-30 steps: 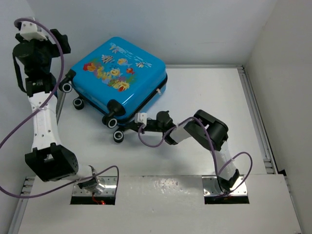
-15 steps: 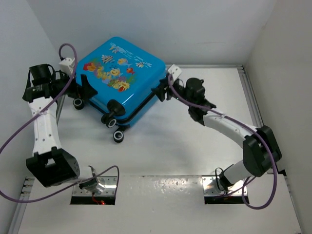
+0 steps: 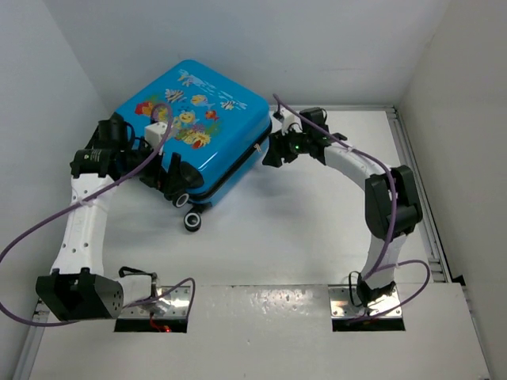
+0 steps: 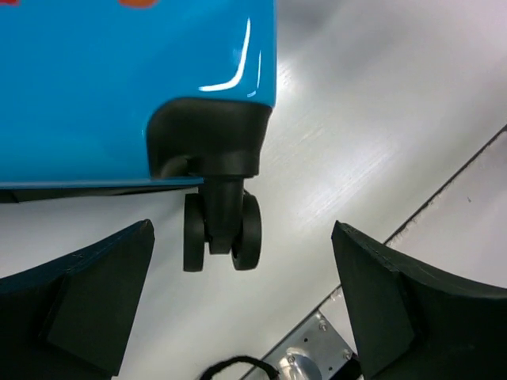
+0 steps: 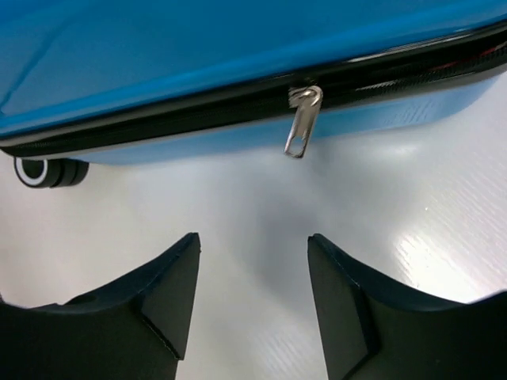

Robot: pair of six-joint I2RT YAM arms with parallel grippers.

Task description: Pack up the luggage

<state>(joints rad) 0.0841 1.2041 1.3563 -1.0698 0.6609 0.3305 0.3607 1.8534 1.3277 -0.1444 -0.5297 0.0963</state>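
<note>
The luggage point(image 3: 198, 111) is a bright-blue fish-print suitcase lying flat and zipped shut at the back left of the table. My left gripper point(image 3: 169, 171) is at its wheel side, wide open. In the left wrist view a black twin wheel point(image 4: 222, 229) under the blue shell point(image 4: 119, 79) hangs just ahead of the open left gripper point(image 4: 243, 229), untouched. My right gripper point(image 3: 268, 152) is at the suitcase's right side, open. In the right wrist view the silver zipper pull point(image 5: 299, 123) hangs from the black zipper line, a short way beyond the right gripper point(image 5: 253, 237), which holds nothing.
White walls close in behind and to the left of the suitcase. A metal rail point(image 3: 413, 182) runs along the table's right edge. Another suitcase wheel point(image 3: 192, 222) sticks out toward the arms. Purple cables loop off both arms.
The left arm has swung down from high on the left to the suitcase's wheel side. The right arm has moved from the near wheels to the suitcase's right side, and its jaws have opened.
</note>
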